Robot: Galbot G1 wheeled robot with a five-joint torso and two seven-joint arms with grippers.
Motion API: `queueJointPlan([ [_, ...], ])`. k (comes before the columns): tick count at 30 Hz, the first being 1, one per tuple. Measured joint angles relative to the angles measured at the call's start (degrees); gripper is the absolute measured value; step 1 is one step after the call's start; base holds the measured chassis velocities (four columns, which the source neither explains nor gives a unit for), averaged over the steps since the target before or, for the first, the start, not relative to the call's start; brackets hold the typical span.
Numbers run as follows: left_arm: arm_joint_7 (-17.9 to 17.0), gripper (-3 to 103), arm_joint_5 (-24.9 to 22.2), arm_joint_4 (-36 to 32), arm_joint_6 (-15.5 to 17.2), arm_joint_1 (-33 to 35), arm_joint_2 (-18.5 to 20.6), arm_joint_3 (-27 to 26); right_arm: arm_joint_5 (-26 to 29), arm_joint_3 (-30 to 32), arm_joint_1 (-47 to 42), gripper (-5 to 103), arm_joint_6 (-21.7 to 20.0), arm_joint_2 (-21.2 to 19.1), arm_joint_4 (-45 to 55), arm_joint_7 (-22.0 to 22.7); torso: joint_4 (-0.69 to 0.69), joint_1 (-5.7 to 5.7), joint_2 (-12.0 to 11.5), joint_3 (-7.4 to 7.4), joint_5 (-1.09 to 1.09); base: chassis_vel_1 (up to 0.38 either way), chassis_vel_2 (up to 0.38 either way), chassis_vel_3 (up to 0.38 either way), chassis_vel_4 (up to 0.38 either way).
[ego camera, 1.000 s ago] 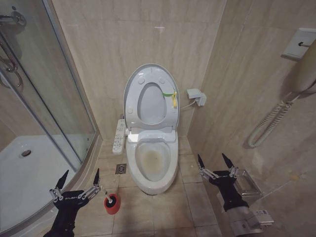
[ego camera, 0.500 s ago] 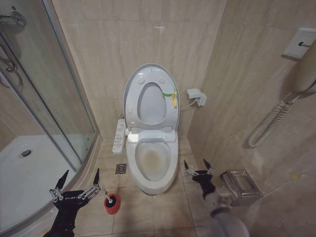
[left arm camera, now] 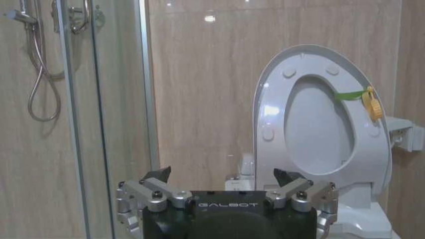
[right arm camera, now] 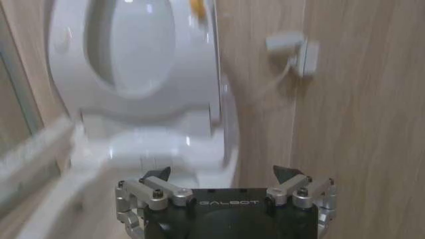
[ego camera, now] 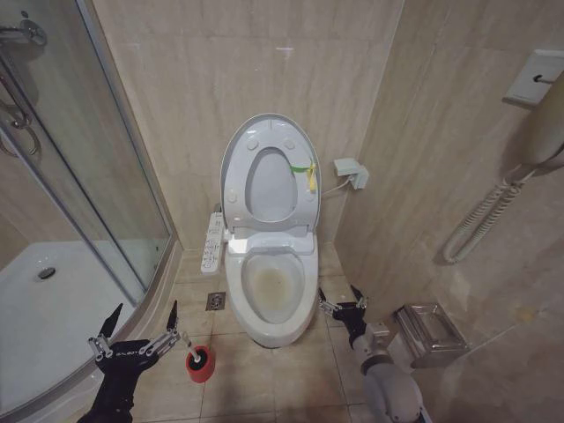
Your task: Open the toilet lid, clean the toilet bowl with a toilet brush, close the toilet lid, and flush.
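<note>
- Nearest, the left gripper (ego camera: 139, 323) hovers spread just beside the toilet brush (ego camera: 199, 357), upright on the floor; light and stiff, best pinched at its slim handle.
- Farther, the right gripper (ego camera: 343, 302), spread, nears the toilet bowl (ego camera: 273, 291); the toilet lid (ego camera: 269, 172) stands raised.

The toilet lid (ego camera: 267, 172) stands upright against the rear wall at frame centre, leaving the toilet bowl (ego camera: 271, 291) open from above. At lower left, the toilet brush (ego camera: 199, 359) stands on the floor between the bowl and the shower enclosure (ego camera: 115, 220), just beside the spread left hand (ego camera: 141, 333). The open right hand (ego camera: 342, 301) occupies the narrow floor strip between the bowl and the right wall.
</note>
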Motion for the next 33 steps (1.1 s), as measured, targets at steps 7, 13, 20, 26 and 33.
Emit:
queueJointPlan([
  [7,0.0,100,0.0,0.0,0.0,0.0,0.0,0.0,3.6,0.96,-2.89,100,-1.55,-1.29,11.89,1.55,-0.01,-0.01,0.0,0.0,0.01,0.0,0.0,0.0,0.0],
  [13,0.0,100,0.0,0.0,0.0,0.0,0.0,-0.01,6.97,0.18,-3.03,100,-1.98,-2.15,17.98,2.58,-0.03,-0.02,0.01,-0.01,-0.01,0.0,0.0,0.0,0.0],
  [20,0.01,100,0.0,0.0,0.0,0.0,0.01,0.0,8.11,-0.4,6.1,100,-0.94,-3.48,9.31,2.66,-0.01,0.0,0.0,0.0,0.02,0.0,0.0,0.0,0.0],
  [26,-0.01,100,0.0,0.0,0.0,-0.01,0.0,-0.01,9.0,-0.2,15.5,100,-0.45,-5.07,1.31,2.83,0.0,0.0,0.0,0.0,0.01,0.0,0.0,0.0,0.0],
  [33,-0.01,100,0.0,0.0,0.0,0.0,0.0,-0.01,9.61,-0.85,22.7,100,-0.44,-5.73,-4.83,3.21,-0.01,0.0,-0.01,0.0,0.02,0.0,0.0,0.0,0.0],
])
